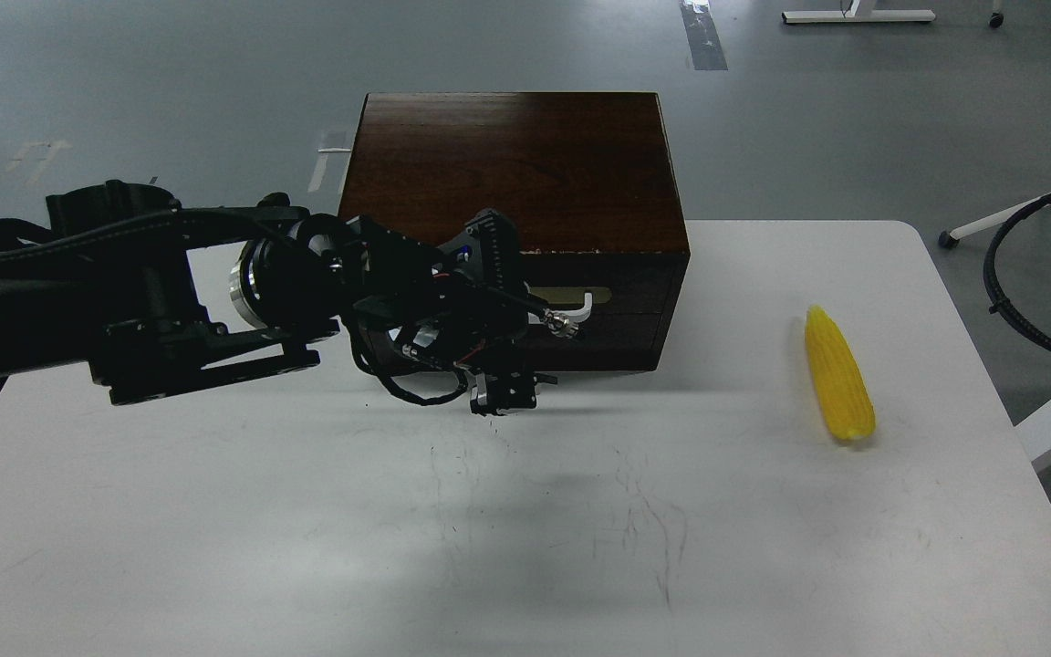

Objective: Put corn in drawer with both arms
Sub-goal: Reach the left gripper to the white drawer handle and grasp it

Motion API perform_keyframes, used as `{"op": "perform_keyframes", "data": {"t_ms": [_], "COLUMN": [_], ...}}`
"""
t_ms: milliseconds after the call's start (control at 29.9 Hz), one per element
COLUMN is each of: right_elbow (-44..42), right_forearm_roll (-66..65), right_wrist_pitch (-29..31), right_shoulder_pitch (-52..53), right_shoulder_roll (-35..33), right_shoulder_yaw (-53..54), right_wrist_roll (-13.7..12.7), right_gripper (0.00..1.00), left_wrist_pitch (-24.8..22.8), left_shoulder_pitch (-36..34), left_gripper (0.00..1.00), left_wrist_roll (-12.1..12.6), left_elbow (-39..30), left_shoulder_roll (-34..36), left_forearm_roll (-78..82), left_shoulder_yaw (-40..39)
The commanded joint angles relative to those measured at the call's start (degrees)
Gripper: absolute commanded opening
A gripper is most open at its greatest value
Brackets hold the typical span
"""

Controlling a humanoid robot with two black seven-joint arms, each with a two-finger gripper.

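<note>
Tabletop: corn (839,374) well right of left gripper (500,315)

My left gripper (500,315) sits right in front of the drawer (608,315), blocking most of its front; only the handle's right end (585,306) shows past it. Below and toward me, bare table (525,529). Far right of the gripper, only the corn (838,374) interrupts the surface.

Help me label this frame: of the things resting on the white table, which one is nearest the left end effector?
The dark wooden cabinet: the left end effector hangs right in front of its drawer, by the white handle. The corn lies far off to the right.
</note>
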Motion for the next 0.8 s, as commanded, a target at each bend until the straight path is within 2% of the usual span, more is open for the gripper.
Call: {"op": "perform_keyframes", "data": {"t_ms": [0, 167, 368, 668, 768], "right_elbow": [0.00, 0.00, -0.09, -2.28, -2.37], "right_forearm_roll": [0.00, 0.00, 0.00, 0.00, 0.00], "right_wrist_pitch": [0.00, 0.00, 0.00, 0.00, 0.00], "right_shoulder_pitch": [0.01, 0.01, 0.01, 0.62, 0.62], "right_shoulder_roll": [0.02, 0.02, 0.02, -0.07, -0.24], "right_shoulder_yaw": [0.00, 0.00, 0.00, 0.09, 0.09], "right_wrist_roll": [0.00, 0.00, 0.00, 0.09, 0.09], "right_gripper": [1.00, 1.00, 1.00, 1.00, 1.00], "left_wrist_pitch": [0.00, 0.00, 0.00, 0.00, 0.00], "left_shoulder_pitch": [0.57, 1.45, 1.62, 1.80, 1.80], "left_gripper": [0.79, 0.79, 0.80, 0.79, 0.75], "left_wrist_roll": [-0.27, -0.28, -1.86, -1.94, -2.21], "left_elbow": [1.28, 1.63, 3.65, 4.62, 4.62], "left_shoulder_roll": [0.06, 0.15, 0.06, 0.06, 0.06], "left_forearm_roll": [0.00, 0.00, 0.00, 0.00, 0.00], "left_shoulder_yaw": [0.09, 0.09, 0.17, 1.05, 0.97]}}
